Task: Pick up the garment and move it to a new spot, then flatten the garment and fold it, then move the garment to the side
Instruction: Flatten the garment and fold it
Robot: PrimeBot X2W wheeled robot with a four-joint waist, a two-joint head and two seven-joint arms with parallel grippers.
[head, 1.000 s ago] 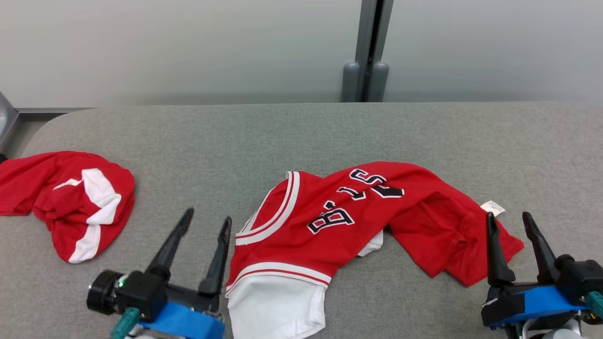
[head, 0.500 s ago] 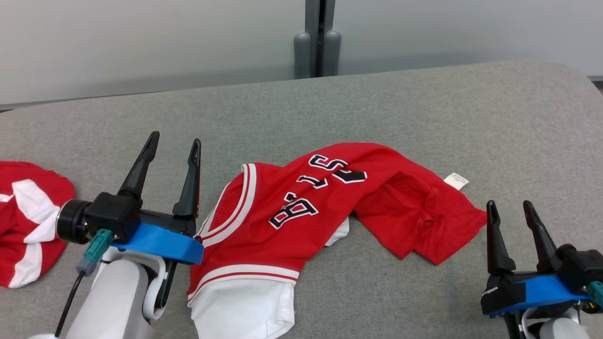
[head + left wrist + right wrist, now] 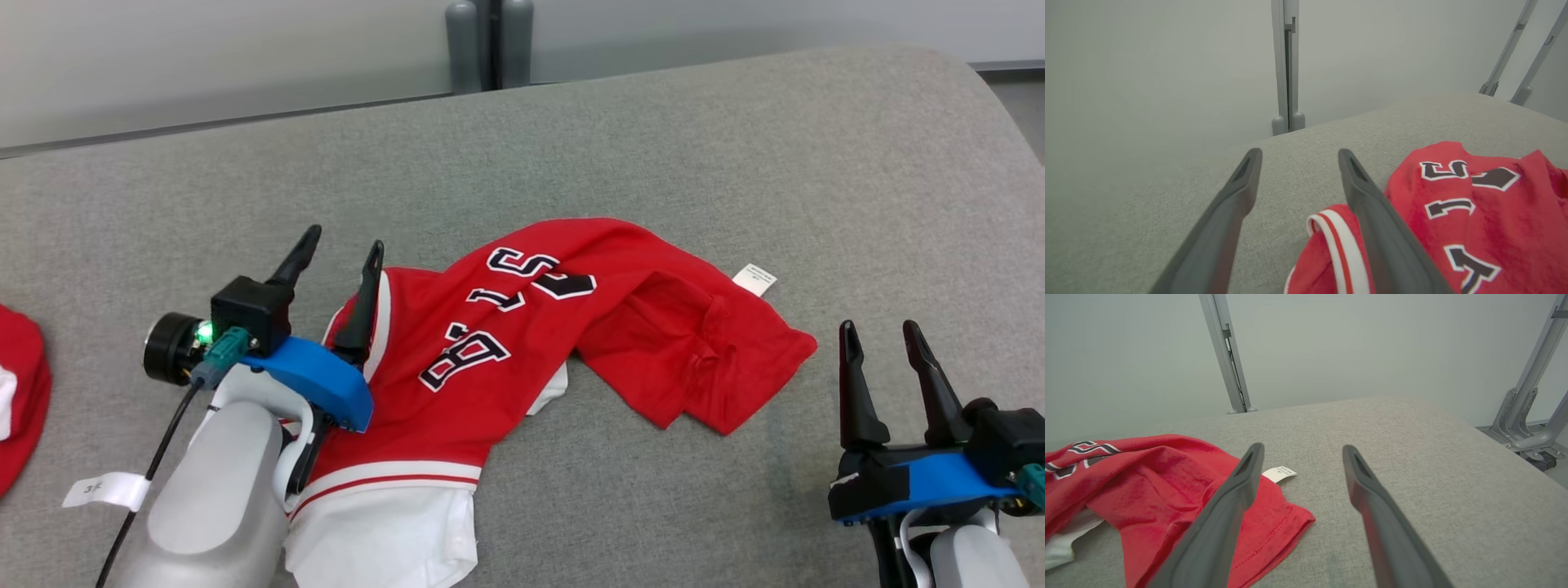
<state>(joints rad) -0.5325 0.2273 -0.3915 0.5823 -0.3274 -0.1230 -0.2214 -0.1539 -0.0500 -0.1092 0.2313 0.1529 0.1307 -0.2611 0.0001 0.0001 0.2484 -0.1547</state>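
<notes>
- Over the left part of the table (image 3: 653, 147), around nine o'clock in the head view, the left gripper (image 3: 345, 239) is hovering with its fingers spread wide and nothing between them. Its inner finger is crossing the striped trim (image 3: 1335, 232) of the jersey (image 3: 522, 351), though I cannot tell whether it is touching the cloth.
- At five o'clock the right gripper (image 3: 879, 326) is waiting low over bare table, its fingers just as wide and also empty. The jersey's red corner is lying near it, toward its ten o'clock.
- Between the two grippers the jersey is lying crumpled on the middle of the table. It is running from a white panel at six o'clock up to a bunched red end at two o'clock, with the black lettering facing up.
- It is looking light, soft and limp, so it will probably be sagging and folding on itself once lifted, and a pinch on a thick bunch may be catching several layers.
- The banded trim and the hemmed red corner are looking like the firmest places to take hold, one for each gripper.
- A small white label (image 3: 753, 279) is sticking out at the jersey's one o'clock.
- A second red cloth (image 3: 20, 392) is lying at nine o'clock, well apart.
- A grey post (image 3: 482, 41) is standing beyond the table at twelve o'clock.
</notes>
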